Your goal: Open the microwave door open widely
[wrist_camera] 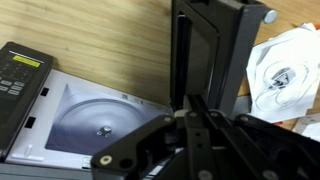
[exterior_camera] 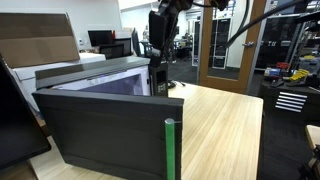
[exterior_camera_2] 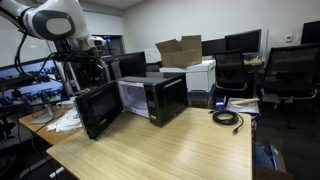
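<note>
The microwave (exterior_camera: 90, 75) (exterior_camera_2: 162, 98) stands on a wooden table with its white interior and glass turntable (wrist_camera: 100, 125) showing. Its button panel (wrist_camera: 20, 75) is at the left in the wrist view. The microwave door (exterior_camera: 100, 130) (exterior_camera_2: 98, 108) (wrist_camera: 210, 50) stands swung out, roughly at a right angle to the oven front, with a green strip (exterior_camera: 170, 148) on its free edge. My gripper (exterior_camera: 158, 78) (exterior_camera_2: 90, 68) (wrist_camera: 186, 112) is at the door's top edge on the inner side. Its dark fingers look drawn together against the door.
A cardboard box (exterior_camera_2: 178, 50) and a white storage box (exterior_camera_2: 200, 72) stand behind the microwave. Loose papers (wrist_camera: 285, 65) (exterior_camera_2: 68, 120) lie beside the door. A black cable (exterior_camera_2: 228, 118) lies on the wooden table (exterior_camera_2: 170, 145). Office chairs (exterior_camera_2: 290, 70) and monitors surround it.
</note>
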`<move>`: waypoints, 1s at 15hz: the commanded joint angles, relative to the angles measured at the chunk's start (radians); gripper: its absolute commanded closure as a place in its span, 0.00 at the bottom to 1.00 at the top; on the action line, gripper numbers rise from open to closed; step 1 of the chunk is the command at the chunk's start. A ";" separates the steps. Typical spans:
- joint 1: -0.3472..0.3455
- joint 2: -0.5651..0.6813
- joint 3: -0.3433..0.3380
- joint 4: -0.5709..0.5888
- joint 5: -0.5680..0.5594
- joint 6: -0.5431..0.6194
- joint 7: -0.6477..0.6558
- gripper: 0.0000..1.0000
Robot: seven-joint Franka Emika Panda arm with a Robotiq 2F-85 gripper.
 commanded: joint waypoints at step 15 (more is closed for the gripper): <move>0.103 -0.011 0.149 -0.188 -0.077 0.214 0.233 1.00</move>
